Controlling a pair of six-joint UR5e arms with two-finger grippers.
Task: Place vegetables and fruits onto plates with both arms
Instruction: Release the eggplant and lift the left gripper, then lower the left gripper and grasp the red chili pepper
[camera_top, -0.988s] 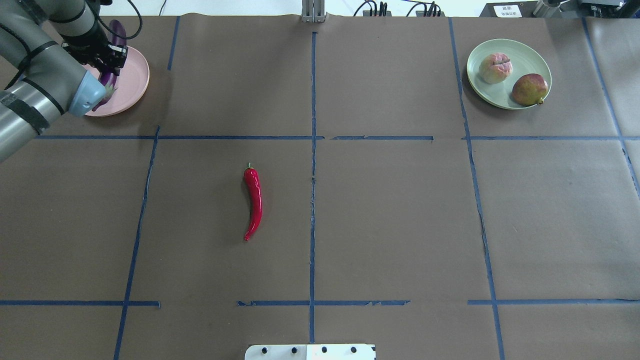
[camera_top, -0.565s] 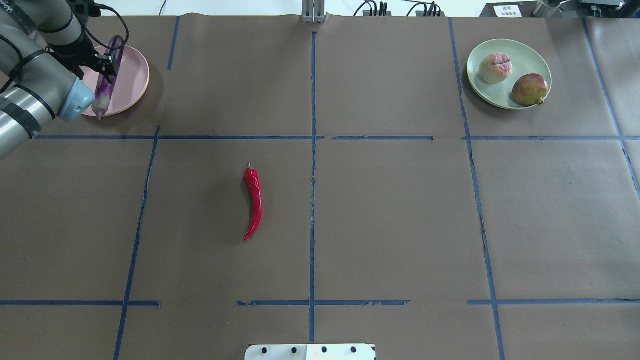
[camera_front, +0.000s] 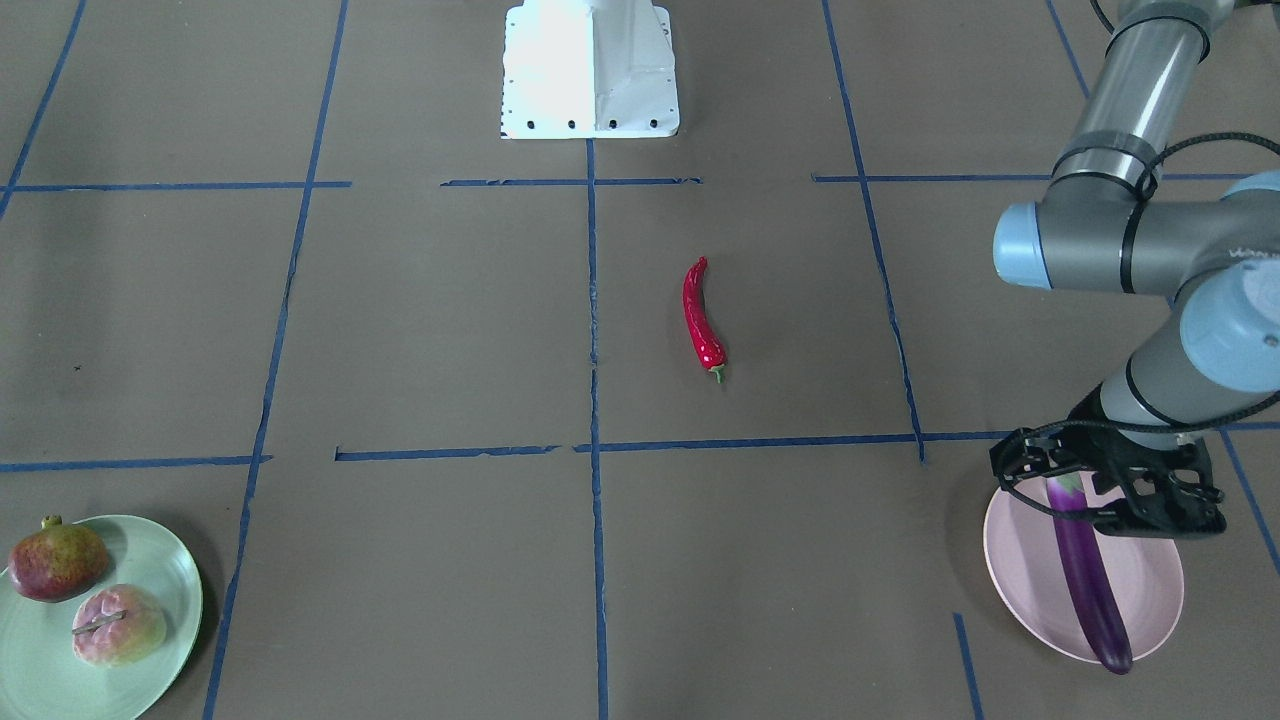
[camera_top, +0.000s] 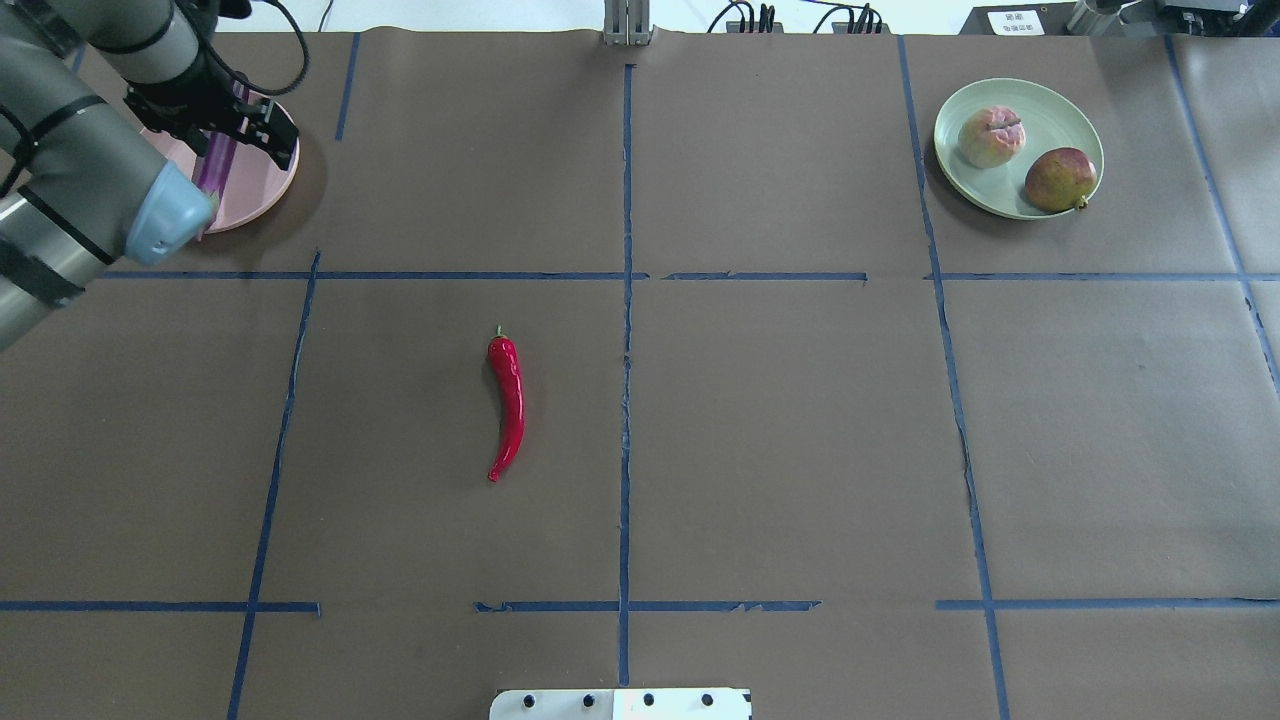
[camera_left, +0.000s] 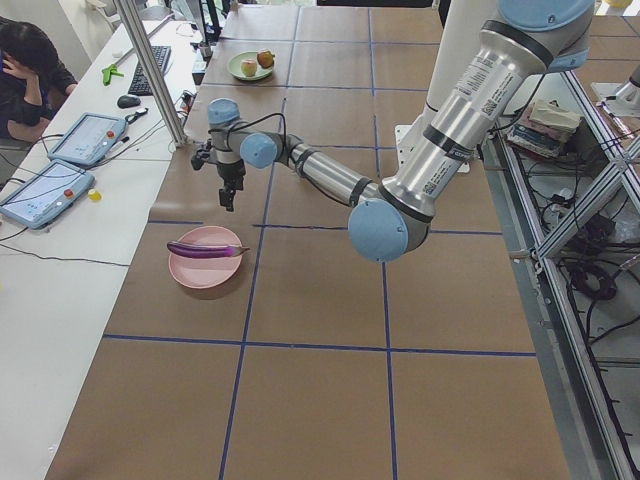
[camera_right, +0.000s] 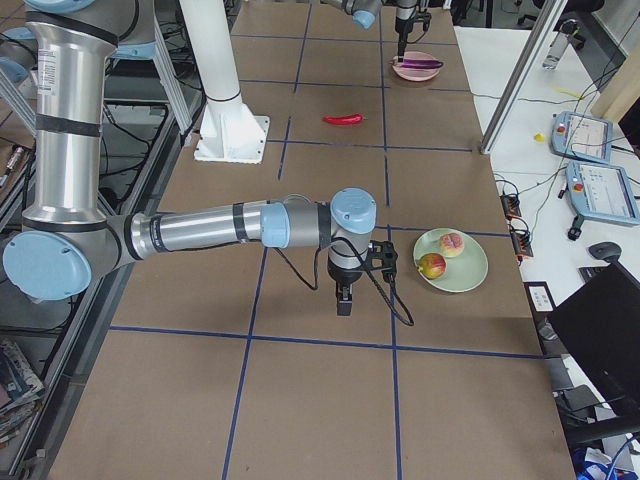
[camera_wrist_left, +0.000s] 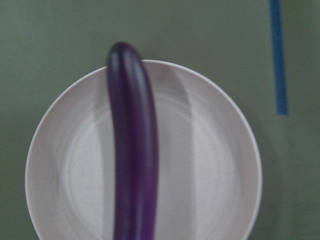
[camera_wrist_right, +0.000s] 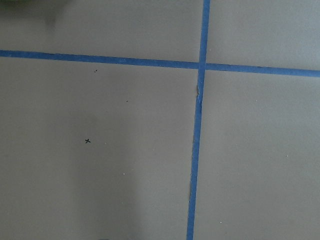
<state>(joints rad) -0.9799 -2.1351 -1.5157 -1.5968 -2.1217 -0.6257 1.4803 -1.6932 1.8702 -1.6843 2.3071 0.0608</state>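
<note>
The purple eggplant (camera_front: 1085, 575) lies across the pink plate (camera_front: 1150, 580); it also shows in the left wrist view (camera_wrist_left: 132, 150) and in the exterior left view (camera_left: 205, 250). My left gripper (camera_front: 1100, 490) hangs open above it, holding nothing, and its height shows in the exterior left view (camera_left: 229, 197). The red chili (camera_top: 506, 405) lies alone on the table near the middle. The green plate (camera_top: 1040, 110) holds the peach (camera_top: 990, 136) and the pomegranate (camera_top: 1060, 178). My right gripper (camera_right: 343, 300) hangs over bare table next to the green plate (camera_right: 470, 275); I cannot tell if it is open.
The white robot base (camera_front: 590, 70) stands at the table's near edge. Blue tape lines cross the brown table cover. A person sits at a side desk with tablets (camera_left: 85, 135) beyond the table's far edge.
The left gripper held the eggplant tilted over the pink plate; now the eggplant lies on the plate and the gripper is open and higher above it. The chili and fruits have not moved.
</note>
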